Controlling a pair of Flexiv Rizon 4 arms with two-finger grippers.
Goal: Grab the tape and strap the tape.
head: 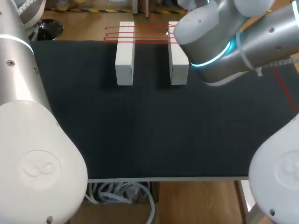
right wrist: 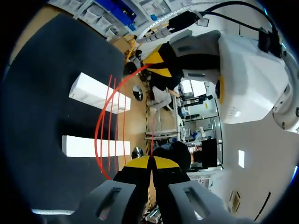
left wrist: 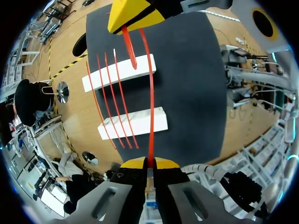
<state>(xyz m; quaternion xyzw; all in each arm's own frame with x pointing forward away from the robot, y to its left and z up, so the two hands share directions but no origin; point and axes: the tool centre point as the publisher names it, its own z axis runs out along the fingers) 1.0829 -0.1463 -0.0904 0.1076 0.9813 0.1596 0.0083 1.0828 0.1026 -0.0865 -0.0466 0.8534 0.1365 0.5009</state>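
Red tape looped over two white blocks on black desk; left claw and right claw each pinched onto it

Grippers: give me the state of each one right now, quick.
The left gripper is shut on the red tape.
The right gripper is shut on the red tape too.

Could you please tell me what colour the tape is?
Red tape; the left wrist view shows it best.
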